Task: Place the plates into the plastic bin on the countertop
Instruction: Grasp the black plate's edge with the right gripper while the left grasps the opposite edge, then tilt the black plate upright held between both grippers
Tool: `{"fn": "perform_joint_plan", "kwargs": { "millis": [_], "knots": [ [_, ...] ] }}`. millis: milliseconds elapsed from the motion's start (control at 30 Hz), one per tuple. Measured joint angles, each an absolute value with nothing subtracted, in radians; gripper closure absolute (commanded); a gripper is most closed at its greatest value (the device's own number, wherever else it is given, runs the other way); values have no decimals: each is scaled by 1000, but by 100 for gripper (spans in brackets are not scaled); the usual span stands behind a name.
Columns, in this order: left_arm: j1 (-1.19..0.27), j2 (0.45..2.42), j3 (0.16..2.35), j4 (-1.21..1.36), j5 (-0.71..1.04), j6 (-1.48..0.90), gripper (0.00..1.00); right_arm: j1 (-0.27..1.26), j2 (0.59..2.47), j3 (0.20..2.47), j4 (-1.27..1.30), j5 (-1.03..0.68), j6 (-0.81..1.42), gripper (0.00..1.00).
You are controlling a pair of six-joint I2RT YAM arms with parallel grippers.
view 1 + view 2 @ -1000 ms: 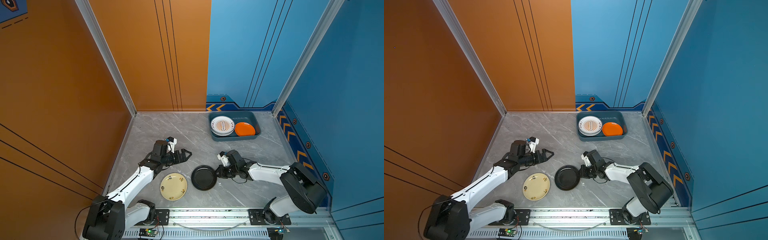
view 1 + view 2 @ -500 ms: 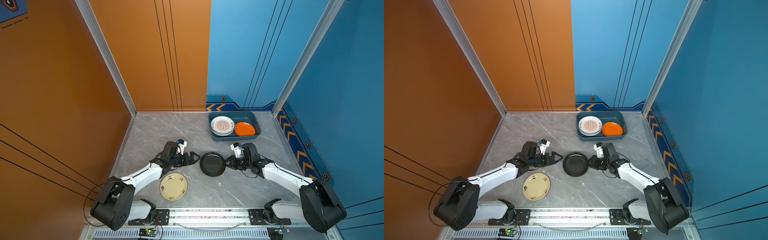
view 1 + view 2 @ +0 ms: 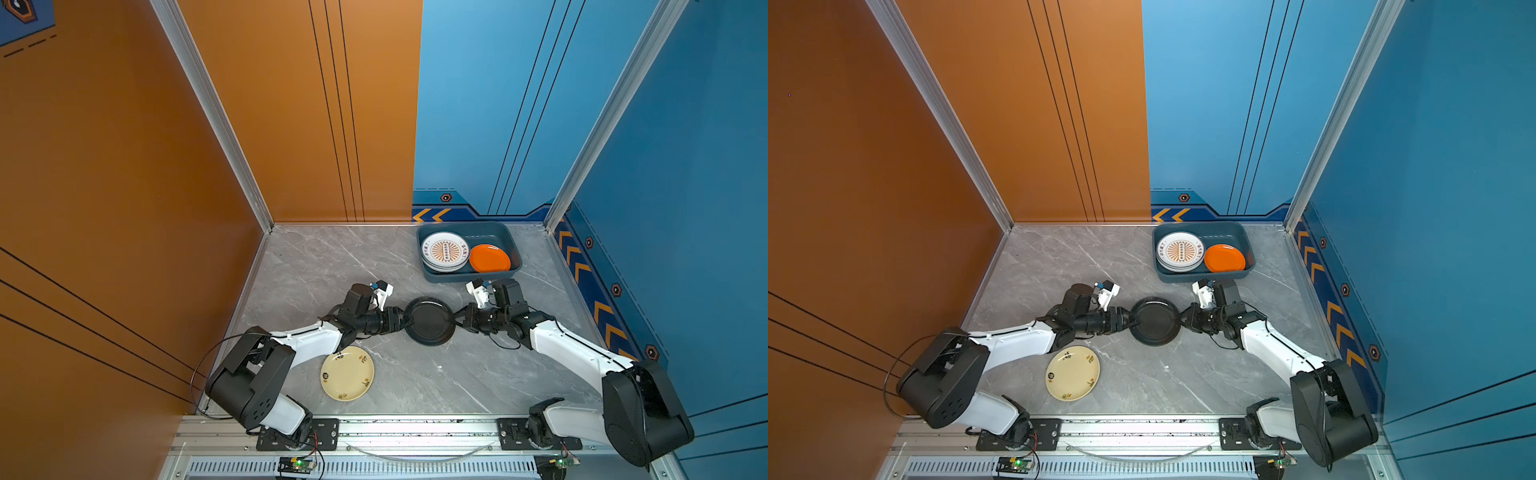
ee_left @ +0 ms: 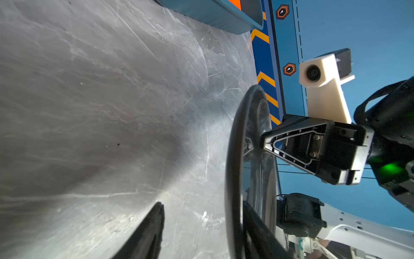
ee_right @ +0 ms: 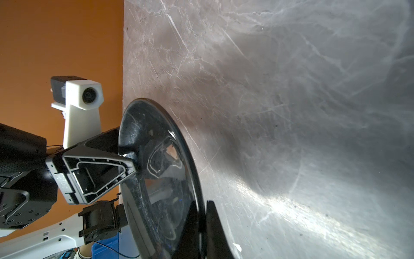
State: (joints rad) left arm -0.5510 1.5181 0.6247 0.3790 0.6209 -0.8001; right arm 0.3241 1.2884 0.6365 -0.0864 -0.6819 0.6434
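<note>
- Top views, both: I see the black plate [image 3: 429, 320] held over the middle of the countertop [image 3: 332, 266], spanning the space between my two grippers. Its shadow falls on the marble just beneath it.
- My right gripper [image 3: 457, 318] has the plate's right edge. In the right wrist view its fingers [image 5: 215, 226] are pinched together on the rim, one on each face.
- My left gripper [image 3: 402, 322] is at the opposite edge. In the left wrist view its fingers [image 4: 152, 231] stand apart and straddle the rim. One is over the plate's upper face, and I cannot tell whether it touches. The other sits on the countertop side with a clear gap to the plate, so nothing is clamped there.
- A cream plate [image 3: 347, 373] lies flat on the countertop near the front, left of centre, just beside my left arm and apart from the black plate.
- At the back right of the countertop sits the plastic bin [image 3: 469, 277]. In its left half a sunburst plate [image 3: 445, 250] tops a stack of white plates, and an orange plate [image 3: 489, 257] lies just beside them in the right half.
</note>
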Motion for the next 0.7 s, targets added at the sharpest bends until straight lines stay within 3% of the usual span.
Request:
{"fn": "perform_joint_plan", "kwargs": {
  "millis": [467, 700],
  "knots": [
    [-580, 1568, 654, 466, 665, -839, 83, 321, 1280, 634, -86, -690, 648, 99],
    [-579, 1568, 659, 473, 665, -883, 88, 319, 1279, 616, -72, -704, 644, 92]
  ]
}}
